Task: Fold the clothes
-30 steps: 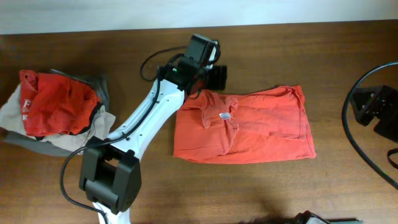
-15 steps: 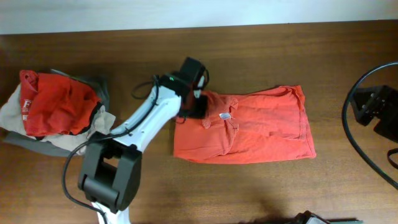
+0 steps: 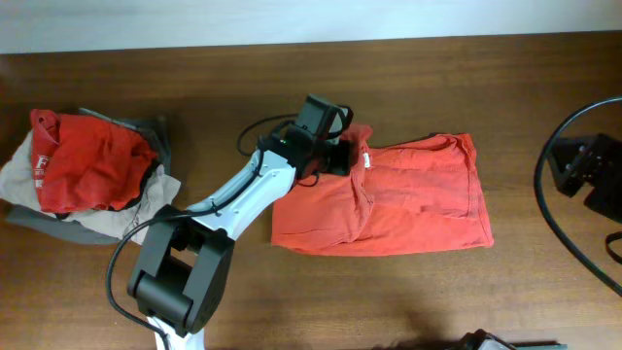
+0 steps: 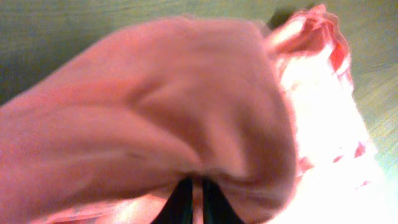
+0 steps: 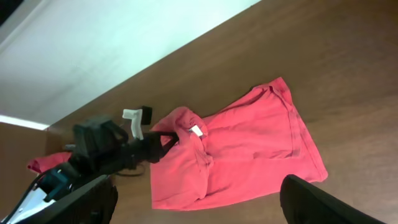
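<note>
**At centre-right of the table, shirt pinched by its upper-left corner**

Right of centre in the overhead frame, the orange-red T-shirt (image 3: 408, 199) lay on the brown table (image 3: 437, 87) as a rough folded rectangle. Its long axis ran left to right across the frame. The end with the white neck label (image 3: 367, 160) pointed left, and a stitched hem ran down its right edge. Its upper-left corner was bunched and drawn up toward the top of the frame.

That corner sat in the left gripper (image 3: 342, 156), whose jaws were closed on the cloth. In the left wrist view the dark fingers (image 4: 180, 202) stood close together at the bottom edge, with folds of fabric filling most of the view above them.

The right gripper (image 5: 199, 208) was well away from the shirt, its two dark fingers (image 5: 323, 199) spread wide at the lower corners of its own view and holding nothing.

At the far left of the overhead frame lay a pile of other clothes (image 3: 87, 165), red over grey and beige. A black cable (image 3: 540, 199) looped at the right edge.
</note>
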Motion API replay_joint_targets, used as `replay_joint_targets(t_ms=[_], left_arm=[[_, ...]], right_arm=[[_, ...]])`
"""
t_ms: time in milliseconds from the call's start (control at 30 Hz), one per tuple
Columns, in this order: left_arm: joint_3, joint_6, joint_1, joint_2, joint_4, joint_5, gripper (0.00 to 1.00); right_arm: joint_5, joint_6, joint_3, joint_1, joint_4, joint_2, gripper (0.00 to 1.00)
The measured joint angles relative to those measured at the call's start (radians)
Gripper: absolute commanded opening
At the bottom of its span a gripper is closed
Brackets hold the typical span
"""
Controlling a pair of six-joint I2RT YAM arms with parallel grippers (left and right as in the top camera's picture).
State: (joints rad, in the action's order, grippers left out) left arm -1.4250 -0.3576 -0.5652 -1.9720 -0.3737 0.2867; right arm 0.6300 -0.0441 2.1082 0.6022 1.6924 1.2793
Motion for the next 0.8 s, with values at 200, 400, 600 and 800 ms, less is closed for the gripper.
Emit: replay_joint_targets(t_ms=[200,400,600,800], left_arm=[[0.0,-0.054,0.003,0.0,0.055,-0.012,0.36],[-0.002,-0.063,0.016,0.0,0.037,-0.047,0.45],[-0.062,-0.048,0.057,0.001,-0.062,-0.029,0.55],[-0.164,0.024,0.071,0.009,-0.201,-0.013,0.49]], right_arm=[[0.0,0.0,0.0,0.0,0.0,0.0,0.88],[0.0,0.0,0.0,0.0,0.0,0.0,0.89],[0.0,0.0,0.0,0.0,0.0,0.0,0.88],[0.0,-0.001,0.0,0.0,0.0,0.0,0.89]])
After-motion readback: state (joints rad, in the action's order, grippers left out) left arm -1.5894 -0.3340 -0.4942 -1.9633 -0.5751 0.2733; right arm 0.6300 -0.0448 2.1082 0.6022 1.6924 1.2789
